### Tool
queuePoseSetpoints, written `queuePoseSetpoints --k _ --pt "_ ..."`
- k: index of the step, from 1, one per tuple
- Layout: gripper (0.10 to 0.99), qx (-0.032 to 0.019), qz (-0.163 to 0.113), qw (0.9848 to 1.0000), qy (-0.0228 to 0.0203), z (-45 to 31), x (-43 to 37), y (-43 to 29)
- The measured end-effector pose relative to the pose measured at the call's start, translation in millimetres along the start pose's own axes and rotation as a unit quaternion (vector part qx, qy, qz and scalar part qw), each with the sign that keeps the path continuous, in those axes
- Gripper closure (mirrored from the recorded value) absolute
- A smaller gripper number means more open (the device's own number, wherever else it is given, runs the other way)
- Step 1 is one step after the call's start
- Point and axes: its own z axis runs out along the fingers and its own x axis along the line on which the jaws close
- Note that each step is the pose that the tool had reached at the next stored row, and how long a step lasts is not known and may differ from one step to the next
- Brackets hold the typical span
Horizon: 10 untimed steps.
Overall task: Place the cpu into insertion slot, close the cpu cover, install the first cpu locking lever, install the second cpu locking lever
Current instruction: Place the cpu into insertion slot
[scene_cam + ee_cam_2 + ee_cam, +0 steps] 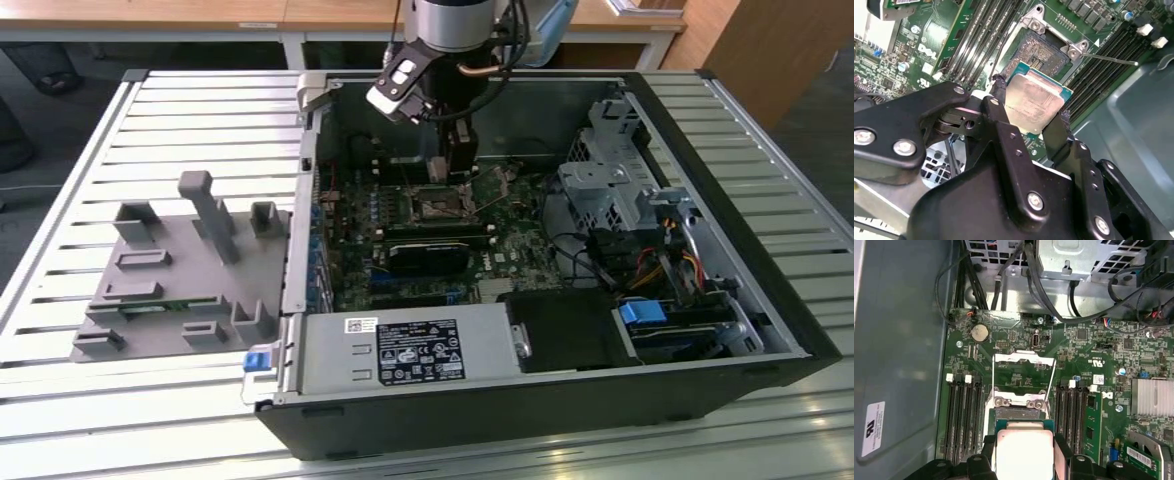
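In the exterior view, the arm reaches down into an open computer case that lies on a slatted desk. The pincer hangs just above the insertion slot. A black module lies on the near side of the slot, a drive cage stands off to the exterior view's right, and a grey fixture tray sits outside the case, well apart.

In the second wrist view, the pincer is clamped on the cpu by two opposite edges, silver top facing the camera. The insertion slot lies open just beyond the chip and apart from it. Long memory slots run on both sides, and a thin locking lever sticks out past the socket corner.

In the first wrist view, the cpu sits between the black fingers, just short of the insertion slot. The cpu cover is swung open beyond the slot. Memory slots flank the socket closely. A coin battery and loose cables lie farther out.
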Motion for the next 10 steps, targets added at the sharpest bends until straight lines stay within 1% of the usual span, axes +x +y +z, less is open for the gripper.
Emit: queuePoseSetpoints --k 10 --pt "0.545 0.0002 0.002 1.0000 -0.0009 18.2 1.2 -1.5"
